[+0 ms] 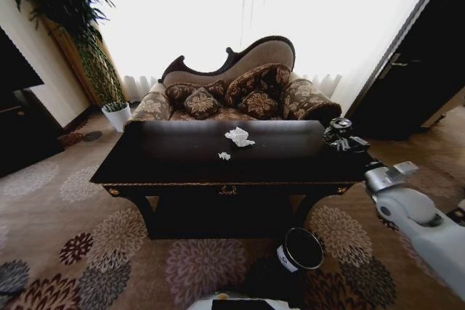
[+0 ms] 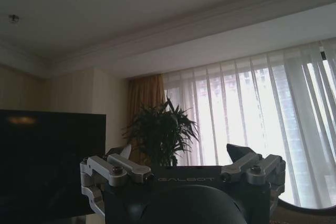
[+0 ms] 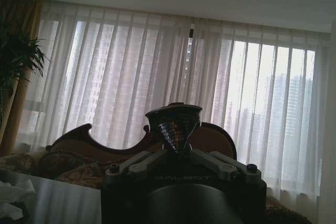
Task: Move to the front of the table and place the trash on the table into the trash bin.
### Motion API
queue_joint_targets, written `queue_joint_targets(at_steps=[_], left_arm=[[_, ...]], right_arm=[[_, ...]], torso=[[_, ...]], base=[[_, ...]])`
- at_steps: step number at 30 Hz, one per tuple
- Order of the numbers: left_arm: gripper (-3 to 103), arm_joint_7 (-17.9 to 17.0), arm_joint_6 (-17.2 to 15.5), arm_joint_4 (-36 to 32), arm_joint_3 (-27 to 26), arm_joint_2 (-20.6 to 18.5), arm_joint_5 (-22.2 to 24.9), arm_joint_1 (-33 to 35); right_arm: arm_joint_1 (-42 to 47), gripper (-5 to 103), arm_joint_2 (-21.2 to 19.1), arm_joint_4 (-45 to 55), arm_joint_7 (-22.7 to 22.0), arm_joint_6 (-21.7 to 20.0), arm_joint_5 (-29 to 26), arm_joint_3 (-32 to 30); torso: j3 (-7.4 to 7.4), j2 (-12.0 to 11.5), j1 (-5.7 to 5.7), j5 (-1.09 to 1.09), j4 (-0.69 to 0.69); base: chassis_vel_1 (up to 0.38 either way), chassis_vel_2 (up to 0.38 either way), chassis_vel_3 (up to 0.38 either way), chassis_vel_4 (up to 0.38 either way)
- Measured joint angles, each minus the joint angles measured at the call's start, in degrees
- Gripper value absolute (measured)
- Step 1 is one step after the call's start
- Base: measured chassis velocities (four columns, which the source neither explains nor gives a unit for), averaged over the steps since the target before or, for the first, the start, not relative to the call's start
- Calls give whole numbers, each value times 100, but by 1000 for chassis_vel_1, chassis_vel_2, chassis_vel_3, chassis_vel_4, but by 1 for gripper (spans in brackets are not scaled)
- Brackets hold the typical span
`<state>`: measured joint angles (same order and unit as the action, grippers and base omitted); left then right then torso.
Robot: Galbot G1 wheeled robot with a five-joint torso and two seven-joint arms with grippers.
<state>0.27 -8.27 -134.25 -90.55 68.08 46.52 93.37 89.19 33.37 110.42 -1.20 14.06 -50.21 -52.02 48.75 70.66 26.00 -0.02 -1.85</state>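
My head view, left to right: dark surface (image 1: 145,168) across frame centre. White tissue (image 1: 238,136) upper centre of it, tiny white scrap (image 1: 224,155) just below. Black trash bin (image 1: 300,250) on carpet, lower centre-right. Right pincer (image 1: 341,138) at surface's right end, pinching dark can (image 3: 174,124). Left pincer (image 2: 181,158) spread, raised toward curtains.

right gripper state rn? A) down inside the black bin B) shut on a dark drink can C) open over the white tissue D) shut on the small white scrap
B: the right gripper has its fingers closed on the dark drink can, held above the right end of the long dark glossy wooden table; the white crumpled tissue lies on the tabletop.
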Motion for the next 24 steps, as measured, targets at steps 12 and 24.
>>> queue_joint_targets(at_steps=[12,24], left_arm=[[100,24,29,366,732,79,-383,-478],[100,95,68,704,1139,93,-736,-719]], right_arm=[[1641,0,1283,482,17,204,41,-1429],[1794,0,1992,-323,401,961,1217,-933]], torso=[[0,0,0,-1,-2],[0,-1,1,0,-2]], base=[[0,0,0,0],[0,0,0,0]])
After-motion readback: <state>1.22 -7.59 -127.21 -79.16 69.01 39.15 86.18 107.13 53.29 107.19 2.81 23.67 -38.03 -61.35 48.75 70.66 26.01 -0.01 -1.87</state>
